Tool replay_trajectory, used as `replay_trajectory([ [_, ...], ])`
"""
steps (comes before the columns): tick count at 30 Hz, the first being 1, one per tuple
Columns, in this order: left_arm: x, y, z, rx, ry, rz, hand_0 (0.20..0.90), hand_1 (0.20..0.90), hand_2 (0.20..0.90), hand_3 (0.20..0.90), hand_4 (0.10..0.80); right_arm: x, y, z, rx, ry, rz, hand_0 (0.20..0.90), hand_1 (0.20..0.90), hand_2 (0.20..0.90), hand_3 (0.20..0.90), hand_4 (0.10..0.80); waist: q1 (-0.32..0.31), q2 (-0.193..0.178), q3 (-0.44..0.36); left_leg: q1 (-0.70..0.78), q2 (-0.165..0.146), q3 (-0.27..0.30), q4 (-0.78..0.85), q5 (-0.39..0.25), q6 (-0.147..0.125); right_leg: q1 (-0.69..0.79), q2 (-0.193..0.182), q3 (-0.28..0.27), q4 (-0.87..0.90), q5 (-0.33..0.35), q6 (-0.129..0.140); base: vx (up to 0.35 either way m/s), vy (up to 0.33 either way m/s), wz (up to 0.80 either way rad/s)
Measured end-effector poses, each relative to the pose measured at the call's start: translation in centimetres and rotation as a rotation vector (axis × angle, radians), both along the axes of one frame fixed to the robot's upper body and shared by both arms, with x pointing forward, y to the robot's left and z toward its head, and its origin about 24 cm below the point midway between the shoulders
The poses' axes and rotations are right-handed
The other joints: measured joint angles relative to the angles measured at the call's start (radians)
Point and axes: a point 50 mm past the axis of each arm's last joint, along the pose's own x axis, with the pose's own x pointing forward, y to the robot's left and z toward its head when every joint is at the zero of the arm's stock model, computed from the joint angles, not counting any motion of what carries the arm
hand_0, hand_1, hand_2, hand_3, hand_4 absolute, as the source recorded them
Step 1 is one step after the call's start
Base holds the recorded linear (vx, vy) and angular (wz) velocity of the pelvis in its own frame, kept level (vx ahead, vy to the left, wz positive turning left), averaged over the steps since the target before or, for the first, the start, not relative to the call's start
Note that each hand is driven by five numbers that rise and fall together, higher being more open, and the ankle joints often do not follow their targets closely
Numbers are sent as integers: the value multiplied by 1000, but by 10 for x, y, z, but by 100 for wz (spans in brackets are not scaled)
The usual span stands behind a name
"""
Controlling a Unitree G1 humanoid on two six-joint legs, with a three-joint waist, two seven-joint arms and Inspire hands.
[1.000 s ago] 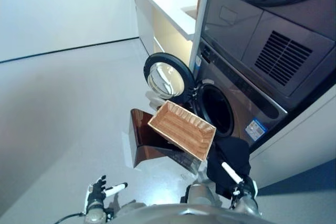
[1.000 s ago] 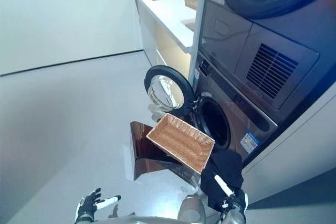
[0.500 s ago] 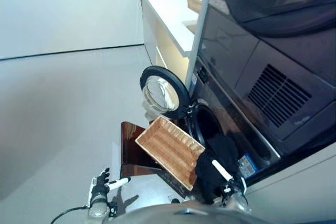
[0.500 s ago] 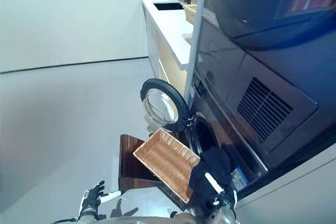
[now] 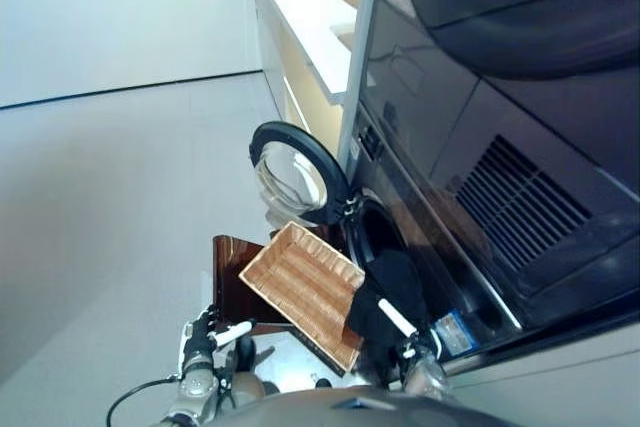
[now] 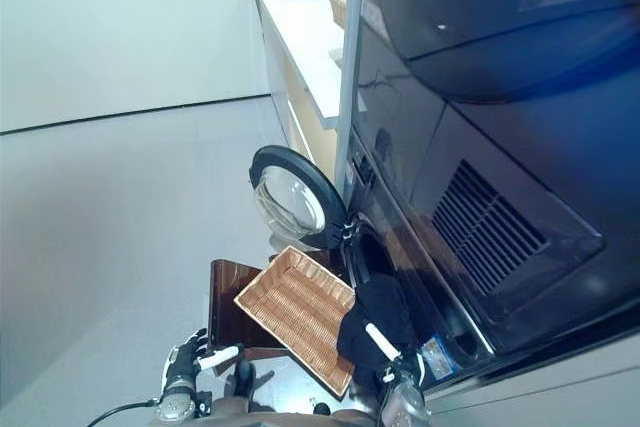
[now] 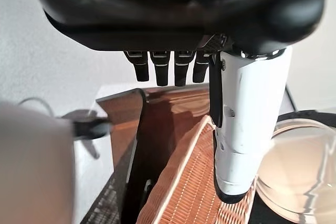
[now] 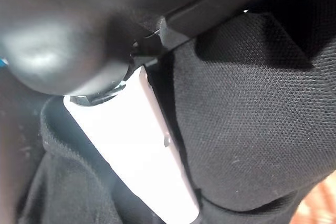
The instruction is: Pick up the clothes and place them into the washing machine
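The washing machine's round door [image 5: 292, 169] stands open beside the dark drum opening [image 5: 368, 230]. The shallow wicker basket [image 5: 300, 285] sits tilted on the dark brown box [image 5: 232, 282] in front of the machine, with nothing in it. My right hand [image 5: 412, 349] is shut on a black garment [image 5: 392, 287], held up just right of the basket and close below the drum opening. In the right wrist view the black cloth [image 8: 252, 119] wraps round the white-covered thumb [image 8: 136, 150]. My left hand [image 5: 203, 337] is open and empty, low to the left of the box; its fingers [image 7: 163, 66] show above the basket [image 7: 194, 192].
A dark dryer [image 5: 500, 67] is stacked above the washing machine. A white counter with a sink [image 5: 310, 7] runs along the wall behind the machine. Grey floor [image 5: 120, 197] spreads out to the left.
The camera has moved closer to the machine, shifting the whole picture. My right hand with the black garment is now nearer the drum opening. The left hand stays low and open.
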Motion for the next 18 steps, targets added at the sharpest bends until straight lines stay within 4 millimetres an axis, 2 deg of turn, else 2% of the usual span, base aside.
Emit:
replay_trajectory([
  [1, 0, 0, 0, 2, 0, 1, 900, 900, 900, 900, 800, 3, -2, 1, -10, -5, -1, 200, 200, 200, 200, 300, 12, 7, -4, 16, -1, -2, 14, -4, 2, -3, -6, 7, 4, -2, 2, 227, 187, -159],
  [2, -7, 0, -2, 5, 25, 5, 900, 900, 900, 900, 800, 8, -8, 3, -21, -13, -4, 200, 200, 200, 200, 300, 16, 46, -25, 72, 4, 5, 26, -5, 11, 0, -16, -2, 6, -8, 42, 214, 188, -142],
  [3, -11, 0, -3, 3, 33, 4, 900, 900, 900, 900, 800, 10, -11, 3, -28, -13, 0, 200, 200, 200, 200, 300, 9, 75, -31, 115, 5, 7, 4, 14, 65, 4, -18, -15, 13, -6, 79, 216, 181, -108],
  [4, -11, 1, -3, 8, 35, 4, 900, 900, 900, 900, 800, 9, -9, 3, -24, -6, 0, 200, 200, 200, 200, 300, -5, 73, -35, 118, -3, 9, -8, 17, 74, 3, -31, -21, 29, -10, 85, 181, 153, -47],
  [5, -2, 8, 1, 25, 9, -2, 900, 900, 900, 900, 800, 10, -5, 2, 4, -8, -26, 200, 200, 200, 200, 300, -12, 50, -28, 147, -39, 36, -18, 12, 96, -11, -78, -39, 73, -42, 116, 117, 141, -34],
  [6, 0, 10, 2, 32, 2, -3, 900, 900, 900, 900, 800, 12, -2, 1, 21, -6, -40, 200, 200, 200, 200, 300, -4, 45, -29, 152, -58, 57, -20, 7, 105, -37, -105, -39, 115, -68, 137, 42, 84, -43],
  [7, 4, 10, 4, 30, -12, -6, 900, 900, 900, 900, 800, 13, 0, 2, 27, -8, -42, 200, 200, 200, 200, 300, 2, 39, -32, 154, -67, 68, -20, 6, 107, -51, -117, -40, 134, -74, 145, -83, 108, -87],
  [8, 13, 16, 9, 50, -51, -12, 900, 900, 900, 900, 800, 23, 6, 3, 43, -15, -34, 200, 200, 200, 200, 300, 43, 38, -27, 157, -72, 126, -22, -5, 122, -110, -156, -106, 182, -80, 149, -83, 65, -120],
  [9, 20, 22, 14, 59, -82, -8, 900, 900, 900, 900, 800, 36, 15, 7, 69, -41, -34, 200, 200, 200, 200, 300, 77, 48, -14, 145, -69, 183, -21, -11, 131, -162, -226, -284, 210, -75, 156, -53, 70, -129],
  [10, 23, 22, 16, 57, -102, -9, 900, 900, 900, 900, 800, 41, 17, 9, 79, -55, -37, 200, 200, 200, 200, 300, 89, 54, -9, 140, -67, 182, -23, -12, 130, -157, -251, -359, 209, -68, 166, 26, 30, -65],
  [11, 28, 22, 22, 51, -146, -9, 900, 900, 900, 900, 800, 45, 21, 10, 100, -66, -50, 200, 200, 200, 200, 300, 83, 52, -12, 110, -71, 167, -16, -21, 119, -134, -267, -362, 171, -46, 203, -38, 52, 15],
  [12, 32, 18, 24, 38, -175, -13, 900, 900, 900, 900, 800, 49, 20, 12, 103, -76, -62, 200, 200, 200, 200, 300, 88, 62, -6, 94, -71, 143, -6, -6, 117, -113, -261, -354, 131, -13, 218, -64, 49, 35],
  [14, 33, 9, 24, 0, -204, -1, 900, 900, 900, 900, 800, 61, 13, 18, 96, -110, -76, 200, 200, 200, 200, 300, 91, 97, 6, 75, -59, 146, -4, -5, 107, -139, -258, -359, 131, -10, 209, -125, 45, 17],
  [16, 27, -4, 22, -50, -213, 22, 900, 900, 900, 900, 800, 80, 1, 30, 78, -171, -96, 200, 200, 200, 200, 300, 88, 139, 10, -4, -58, 127, 23, 5, 110, -193, -259, -371, 147, -5, 202, -117, 30, 20],
  [18, 28, -11, 22, -80, -230, 38, 900, 900, 900, 900, 800, 92, -6, 39, 69, -203, -129, 200, 200, 200, 200, 300, 96, 151, 20, -51, -58, 123, 41, 18, 117, -238, -260, -374, 164, 3, 190, -216, 55, 15],
])
